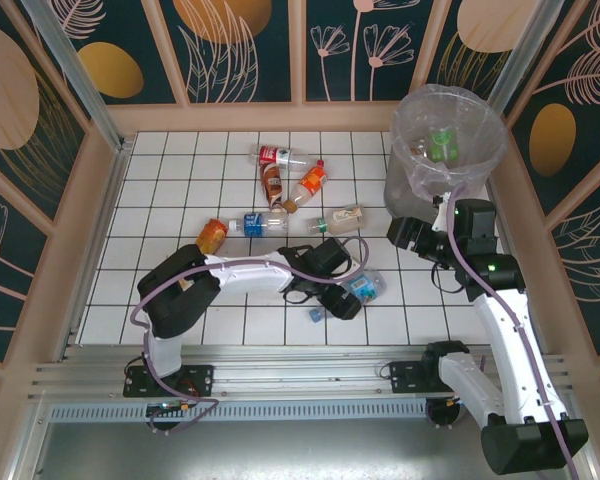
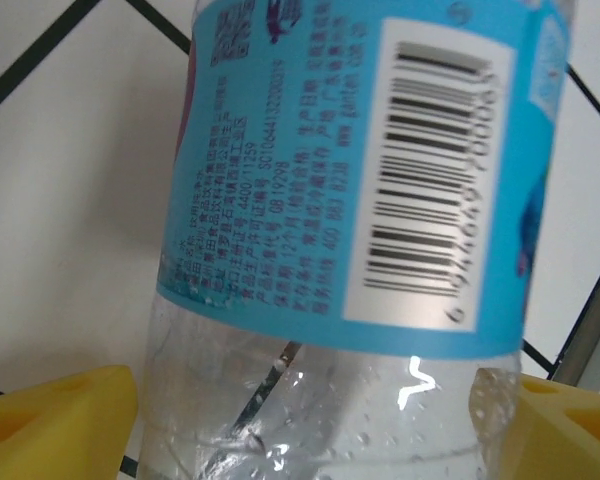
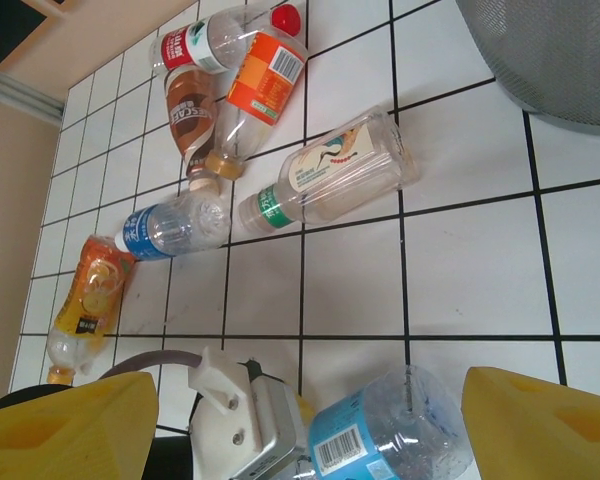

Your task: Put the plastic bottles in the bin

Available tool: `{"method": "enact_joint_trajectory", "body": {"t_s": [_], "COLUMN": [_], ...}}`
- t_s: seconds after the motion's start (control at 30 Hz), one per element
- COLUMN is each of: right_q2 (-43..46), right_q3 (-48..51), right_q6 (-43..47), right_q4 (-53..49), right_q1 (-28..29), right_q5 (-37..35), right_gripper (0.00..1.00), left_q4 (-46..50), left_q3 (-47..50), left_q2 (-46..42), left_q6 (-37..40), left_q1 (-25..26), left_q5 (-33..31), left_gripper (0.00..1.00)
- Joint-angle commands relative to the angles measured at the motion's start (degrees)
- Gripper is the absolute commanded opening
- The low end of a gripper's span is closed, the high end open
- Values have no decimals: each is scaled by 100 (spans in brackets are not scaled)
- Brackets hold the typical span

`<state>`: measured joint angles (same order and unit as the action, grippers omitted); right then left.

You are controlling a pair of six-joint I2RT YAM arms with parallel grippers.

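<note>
Lying on its side on the white tiled table [image 1: 170, 200] near the arms, a clear bottle with a light-blue label [image 1: 365, 287] sits between the fingers of the left gripper [image 1: 348, 293]. The left wrist view shows a white barcode panel on the label and droplets inside the clear plastic. A yellow pad [image 2: 60, 425] stands right at each flank; I cannot tell whether they press on it yet. A small blue cap [image 1: 316, 315] is on its neck.

Six more plastic bottles are scattered farther out:
- a red-labelled one with a red cap [image 3: 215, 40]
- a brown-labelled one [image 3: 190, 120]
- an orange-labelled one [image 3: 260, 85]
- a squarish clear one with a green neck band [image 3: 330, 180]
- a crumpled one with a blue label [image 3: 170, 228]
- a bottle of orange colour [image 3: 95, 300], apart at the left

The first three overlap in a loose fan.

The bin [image 1: 402, 195] stands at the far right corner, round and grey, its wall a fine mesh, with a crinkled clear bag folded over the rim. Inside are a green-labelled bottle [image 1: 442, 143] and at least one other, too indistinct to describe.

The right gripper [image 1: 408, 235] hangs near the bin's base, jaws wide apart and empty.
</note>
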<state>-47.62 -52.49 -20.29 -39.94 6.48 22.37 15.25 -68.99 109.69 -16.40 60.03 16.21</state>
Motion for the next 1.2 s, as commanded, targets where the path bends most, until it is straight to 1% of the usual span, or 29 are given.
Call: {"method": "enact_joint_trajectory", "body": {"t_s": [0.0,0.17,0.33,0.47,0.53,0.57,0.67,0.77,0.9,0.97,1.07,1.17], "right_q2": [84,99,102,89,81,69,49,46,31,0,-51,-43], "right_q3": [28,77,108,232,298,330,402,463,654,844,1094,1321], "right_q6": [-78,-189,-300,-339,-369,-376,-401,-440,-573,-674,-828,-979], "right_q4": [184,276,364,398,421,438,509,580,790,976,1298,1623], "right_q1": [40,38,43,38,40,36,39,30,35,41,41,43], "right_q5": [-62,-302,-327,-773,-850,-825,-709,-602,-255,-174,25,49], "right_gripper": [80,82,82,82,83,83,83,83,83,83,88,93], "left_q4": [173,87,-138,-197,-214,-231,-259,-420,-550,-726,-1014,-1191], "left_q3": [-119,-55,21,-48,-71,-65,-31,76,73,11,-69,-99], "left_q2": [83,97,6,-11,-25,-47,-68,-185,-381,-452,-502,-567], "left_q6": [3,-41,-165,-294,-335,-345,-367,-466,-661,-864,-1205,-1455], "left_q1": [35,43,40,42,37,40,40,35,35,35,35,26], "left_q5": [14,124,172,243,251,243,217,199,68,129,256,383], "left_gripper": [90,91,79,74,71,69,71,69,70,71,71,71]}}
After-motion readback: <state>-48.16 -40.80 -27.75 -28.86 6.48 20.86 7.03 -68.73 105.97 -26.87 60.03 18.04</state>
